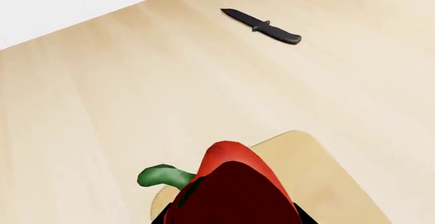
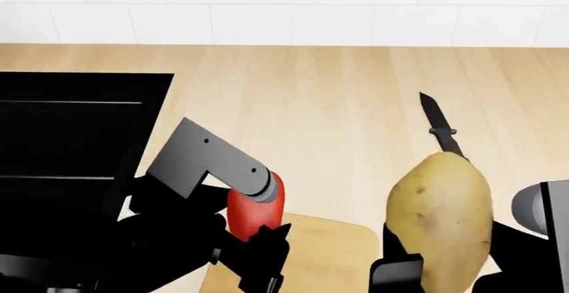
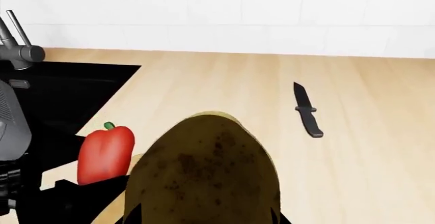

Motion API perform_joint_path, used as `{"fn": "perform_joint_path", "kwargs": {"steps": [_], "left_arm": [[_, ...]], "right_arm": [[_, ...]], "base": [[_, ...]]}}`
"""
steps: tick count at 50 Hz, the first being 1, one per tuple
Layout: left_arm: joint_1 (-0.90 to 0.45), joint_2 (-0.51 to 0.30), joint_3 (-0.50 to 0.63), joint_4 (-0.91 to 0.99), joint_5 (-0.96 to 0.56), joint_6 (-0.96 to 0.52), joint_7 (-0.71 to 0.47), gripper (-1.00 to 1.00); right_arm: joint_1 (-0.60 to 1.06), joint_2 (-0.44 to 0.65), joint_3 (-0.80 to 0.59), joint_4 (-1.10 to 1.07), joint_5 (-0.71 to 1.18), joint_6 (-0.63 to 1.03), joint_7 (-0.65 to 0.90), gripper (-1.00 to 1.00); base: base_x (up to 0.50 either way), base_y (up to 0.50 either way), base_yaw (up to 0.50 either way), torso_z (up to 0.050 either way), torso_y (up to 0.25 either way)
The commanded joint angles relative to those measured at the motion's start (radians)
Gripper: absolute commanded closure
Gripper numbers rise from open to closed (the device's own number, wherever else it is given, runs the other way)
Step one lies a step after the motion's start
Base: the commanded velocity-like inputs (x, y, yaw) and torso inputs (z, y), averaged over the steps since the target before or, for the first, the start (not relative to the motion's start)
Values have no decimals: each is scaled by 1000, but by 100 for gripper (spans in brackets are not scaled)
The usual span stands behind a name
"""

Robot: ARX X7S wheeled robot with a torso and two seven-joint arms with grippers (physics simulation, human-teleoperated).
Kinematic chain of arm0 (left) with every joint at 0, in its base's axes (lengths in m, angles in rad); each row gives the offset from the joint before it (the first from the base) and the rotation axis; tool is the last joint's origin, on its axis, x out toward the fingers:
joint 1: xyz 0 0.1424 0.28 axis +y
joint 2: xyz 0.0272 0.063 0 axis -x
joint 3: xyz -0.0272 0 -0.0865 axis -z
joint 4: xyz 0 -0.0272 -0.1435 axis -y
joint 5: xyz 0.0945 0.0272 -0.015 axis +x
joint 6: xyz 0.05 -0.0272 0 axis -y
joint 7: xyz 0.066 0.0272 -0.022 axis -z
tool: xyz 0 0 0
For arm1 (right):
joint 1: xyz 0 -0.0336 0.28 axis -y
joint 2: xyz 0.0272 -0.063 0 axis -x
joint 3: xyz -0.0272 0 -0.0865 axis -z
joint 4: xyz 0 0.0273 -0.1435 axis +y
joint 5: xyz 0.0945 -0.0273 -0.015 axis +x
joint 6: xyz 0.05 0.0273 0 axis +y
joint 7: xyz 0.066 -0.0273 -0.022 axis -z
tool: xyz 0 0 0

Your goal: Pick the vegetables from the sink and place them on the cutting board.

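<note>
Both vegetables are out of the sink (image 2: 80, 126) and held in the air at the cutting board (image 2: 329, 253). The left gripper (image 2: 253, 236) is clamped on the red bell pepper (image 2: 256, 206) over the board's sink-side corner; the right gripper (image 2: 427, 266) grasps the potato (image 2: 442, 216) just past the board's far side from the sink. A knife (image 2: 440, 126) lies on the counter (image 2: 311, 86) beyond the board. Pepper looks glossy, light and hollow, likely slippery: grip mid-body, not the stem (image 1: 163, 175). Potato looks dense, firm, matte: hold across its short width.
</note>
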Motion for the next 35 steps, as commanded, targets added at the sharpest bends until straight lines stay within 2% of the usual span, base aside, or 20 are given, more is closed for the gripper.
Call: {"fn": "perform_joint_path", "kwargs": {"steps": [1,4,27,28,35], "left_arm": [[22,14,-13,-6,4,19,29,100],[32,13,-6,-3,11,24,33,100],[45,9,13,1,4,24,24,100],[46,9,15,2,6,25,25,-100],[37,11,14,-9,13,30,14,-100]], "right_arm": [[1,-14,29,0,-32,1,-34,100],[-17,-3,25,-4,-20,-48,-61,100],[-50,-5,11,-9,-52,-64,-66,100],[-49,-3,13,-10,-49,-65,-67,100],[-50,-2,15,-11,-48,-63,-65,100]], "base": [[0,0,0,0,0],[0,0,0,0,0],[0,0,0,0,0],[0,0,0,0,0],[0,0,0,0,0]]}}
